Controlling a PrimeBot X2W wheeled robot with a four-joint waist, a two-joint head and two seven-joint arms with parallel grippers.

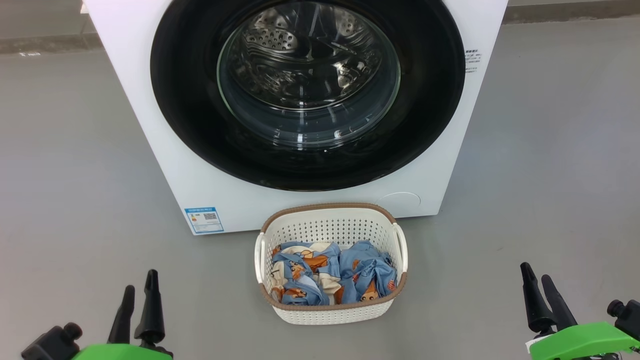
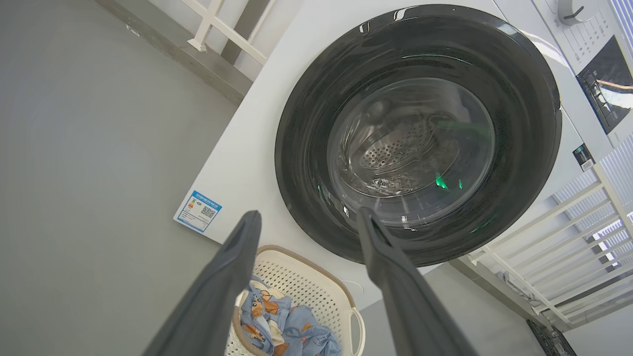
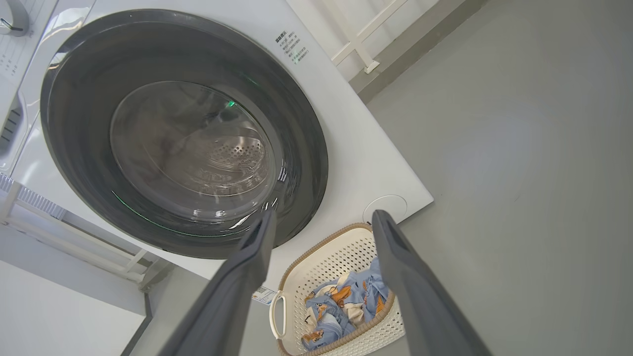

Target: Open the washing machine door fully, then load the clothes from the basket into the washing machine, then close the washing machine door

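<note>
We have nothing done yet: the washing machine door (image 1: 307,85) at 12 o'clock is shut, the clothes (image 1: 330,275) lie in the basket (image 1: 327,206) at 6 o'clock, and both our jaws stand wide open, empty.

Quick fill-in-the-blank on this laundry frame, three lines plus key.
1. The washing machine door is ____.
2. The clothes lie in the basket, which stands on the ____.
3. The left gripper and right gripper both have ____ jaws, holding nothing.
Missing words: shut; floor; open.
</note>
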